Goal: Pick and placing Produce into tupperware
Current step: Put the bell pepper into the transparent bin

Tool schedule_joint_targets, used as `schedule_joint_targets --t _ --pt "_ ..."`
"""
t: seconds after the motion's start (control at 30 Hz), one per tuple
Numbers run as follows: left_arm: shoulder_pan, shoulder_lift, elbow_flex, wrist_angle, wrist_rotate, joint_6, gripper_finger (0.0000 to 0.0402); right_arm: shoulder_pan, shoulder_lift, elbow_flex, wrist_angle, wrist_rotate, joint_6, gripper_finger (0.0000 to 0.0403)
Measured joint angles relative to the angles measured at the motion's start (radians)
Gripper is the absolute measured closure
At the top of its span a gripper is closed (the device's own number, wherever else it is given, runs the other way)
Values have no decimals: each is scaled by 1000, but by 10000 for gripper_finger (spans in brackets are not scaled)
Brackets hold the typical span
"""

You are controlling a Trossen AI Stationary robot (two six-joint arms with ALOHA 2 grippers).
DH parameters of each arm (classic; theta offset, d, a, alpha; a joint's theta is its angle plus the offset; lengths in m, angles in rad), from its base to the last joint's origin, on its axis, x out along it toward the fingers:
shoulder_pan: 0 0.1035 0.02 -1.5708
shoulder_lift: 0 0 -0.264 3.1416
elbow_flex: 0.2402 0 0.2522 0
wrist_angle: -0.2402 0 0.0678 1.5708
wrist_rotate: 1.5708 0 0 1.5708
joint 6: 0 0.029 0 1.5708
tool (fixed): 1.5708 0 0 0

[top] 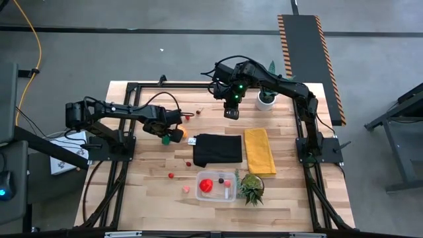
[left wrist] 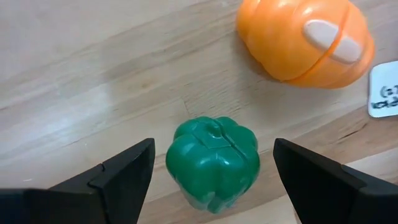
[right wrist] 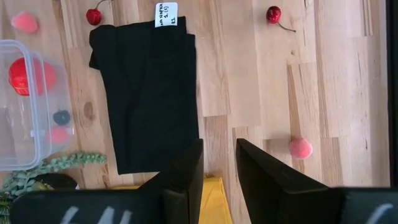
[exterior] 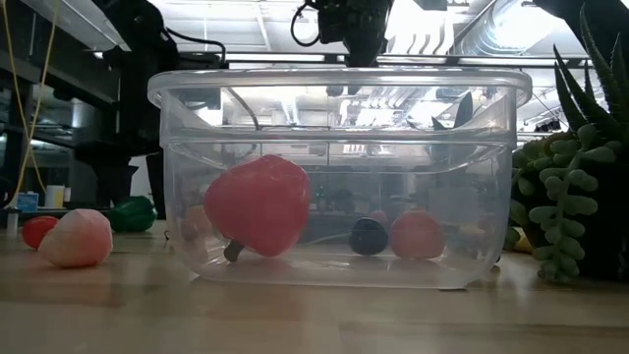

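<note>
You see the table [top: 218,132] at a slant from above; the low view sits close behind the tub [exterior: 334,177], also seen overhead.

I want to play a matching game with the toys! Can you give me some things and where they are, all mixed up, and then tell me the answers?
Things:
1. green pepper
2. big red fruit
3. orange toy
4. yellow cloth

Places:
A. inside the clear tub
B. beside the black cloth
C. between the left gripper's open fingers
D. on the bare wood, near the pepper

Pairs: 1-C, 2-A, 3-D, 4-B
</note>
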Motion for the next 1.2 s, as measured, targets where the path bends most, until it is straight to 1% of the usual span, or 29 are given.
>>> schedule_joint_targets --t 0.1,0.3,0.8,1.2 --pt "14 9 -10 0 24 -1 85 0 0 0 0 0 0 317" --pt "11 15 -20 9 36 -17 85 0 0 0 -1 0 4 317" --pt "12 15 -20 30 5 -8 85 0 0 0 0 0 4 317" --pt "13 15 -20 33 2 3 85 0 0 0 0 0 7 317"
